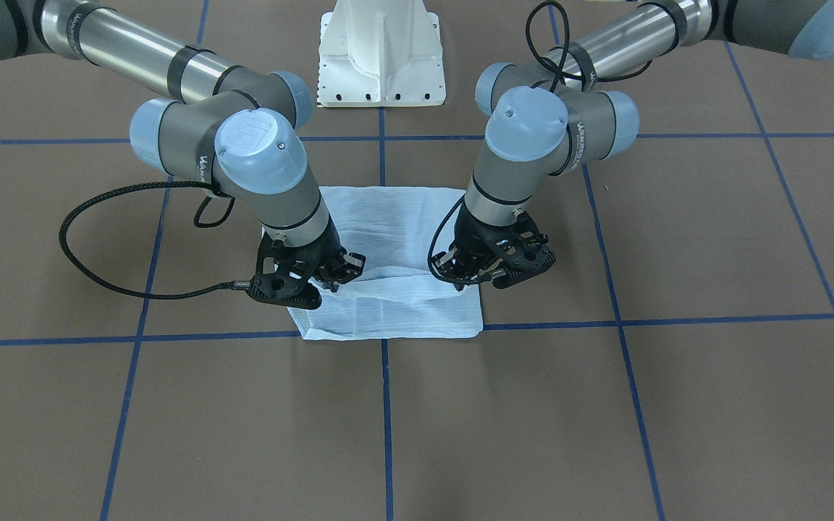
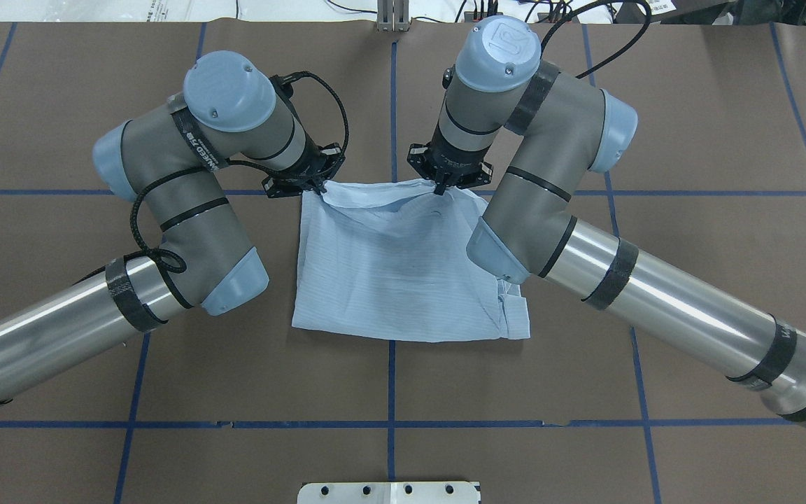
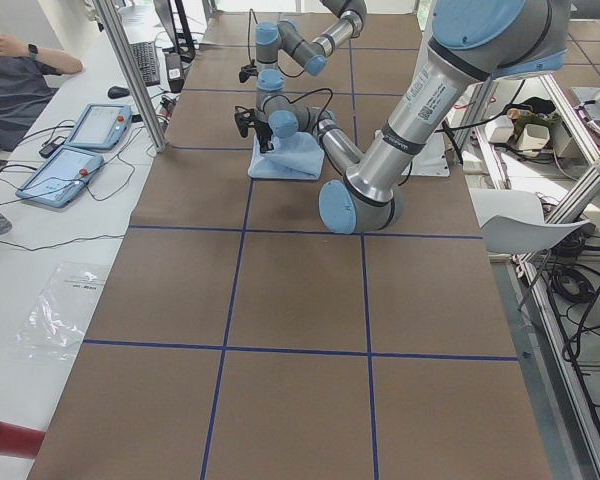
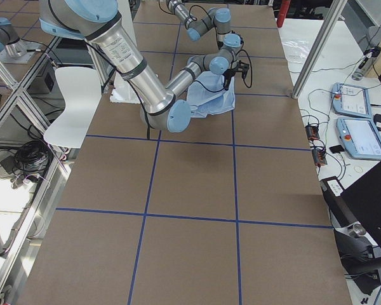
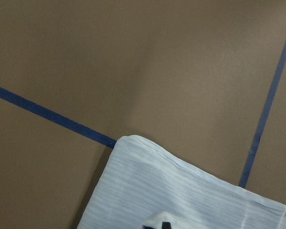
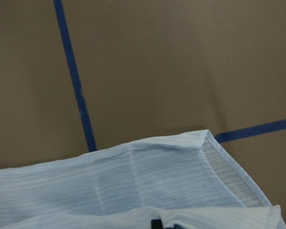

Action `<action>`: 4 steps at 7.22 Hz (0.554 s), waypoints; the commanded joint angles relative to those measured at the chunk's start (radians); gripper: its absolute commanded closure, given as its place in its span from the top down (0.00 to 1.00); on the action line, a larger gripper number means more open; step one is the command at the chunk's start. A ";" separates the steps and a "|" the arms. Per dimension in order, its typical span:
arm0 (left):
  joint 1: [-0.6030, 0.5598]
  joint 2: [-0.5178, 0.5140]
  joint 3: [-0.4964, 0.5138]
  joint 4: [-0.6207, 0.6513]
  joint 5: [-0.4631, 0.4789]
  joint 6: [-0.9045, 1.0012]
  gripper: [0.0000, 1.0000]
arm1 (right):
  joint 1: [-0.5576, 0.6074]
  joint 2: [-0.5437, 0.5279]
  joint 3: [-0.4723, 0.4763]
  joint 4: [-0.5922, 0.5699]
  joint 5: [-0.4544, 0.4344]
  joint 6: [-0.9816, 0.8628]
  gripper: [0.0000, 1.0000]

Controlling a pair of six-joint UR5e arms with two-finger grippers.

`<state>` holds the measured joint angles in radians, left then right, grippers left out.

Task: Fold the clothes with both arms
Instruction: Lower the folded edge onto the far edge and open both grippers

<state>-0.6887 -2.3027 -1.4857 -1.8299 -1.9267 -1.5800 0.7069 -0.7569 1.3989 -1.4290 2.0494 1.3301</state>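
Observation:
The light-blue striped shirt [image 1: 388,231] lies folded into a rough rectangle [image 2: 396,266] in the middle of the brown table. Both arms reach down at its edge farthest from the robot's base. My left gripper [image 1: 469,281] [image 2: 313,186] is shut on one end of that edge. My right gripper [image 1: 336,278] [image 2: 439,187] is shut on the other end. The gripped top layer is raised a little above the layer under it. Each wrist view shows a corner of the lower shirt layer [image 5: 181,195] [image 6: 133,181] flat on the table.
A white fixed base [image 1: 381,58] stands behind the shirt on the robot's side. Blue tape lines [image 2: 390,423] grid the table. Beside the table, a person [image 3: 10,70] sits by two pendants [image 3: 80,150], and a white chair [image 4: 73,101] stands on the other side.

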 commanded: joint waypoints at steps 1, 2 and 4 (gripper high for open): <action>-0.002 -0.001 0.004 -0.005 0.000 -0.003 0.00 | 0.000 0.004 -0.041 0.033 -0.002 0.000 0.99; -0.015 0.000 0.004 -0.028 0.000 -0.006 0.52 | 0.000 0.001 -0.056 0.062 -0.002 0.001 1.00; -0.035 0.003 0.002 -0.023 0.000 0.023 1.00 | 0.026 -0.001 -0.060 0.064 0.006 -0.107 1.00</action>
<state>-0.7061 -2.3018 -1.4820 -1.8531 -1.9260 -1.5758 0.7155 -0.7568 1.3431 -1.3695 2.0509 1.3011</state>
